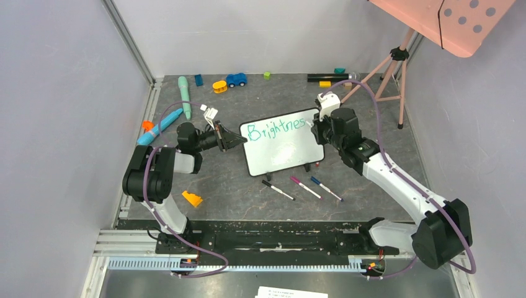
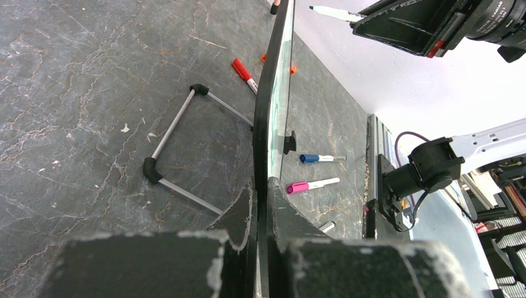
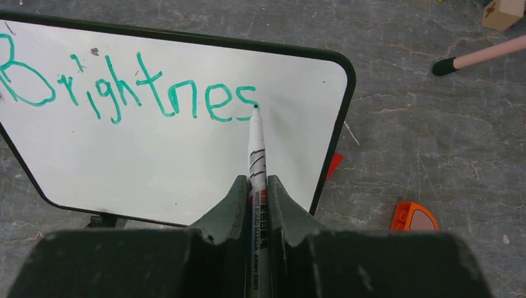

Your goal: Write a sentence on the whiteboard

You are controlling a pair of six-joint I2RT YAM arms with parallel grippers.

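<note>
The whiteboard (image 1: 282, 152) stands tilted on its feet at mid-table, with teal writing "Brightnes" (image 1: 276, 128) along its top. My left gripper (image 1: 239, 141) is shut on the board's left edge; the left wrist view shows the board edge-on (image 2: 273, 93) between the jaws of that gripper (image 2: 268, 198). My right gripper (image 1: 319, 124) is shut on a whiteboard marker (image 3: 256, 149). The marker's tip is just off the board (image 3: 155, 155) at the end of the last "s" of the writing (image 3: 124, 87). The right gripper (image 3: 256, 186) is at the board's upper right.
Black (image 1: 277, 190), pink (image 1: 305, 187) and blue (image 1: 325, 189) markers lie in front of the board. An orange block (image 1: 192, 198) lies near the left arm. Toys (image 1: 236, 79) line the back edge. A pink tripod (image 1: 387, 68) holds a pink dotted panel (image 1: 459, 18) at the back right.
</note>
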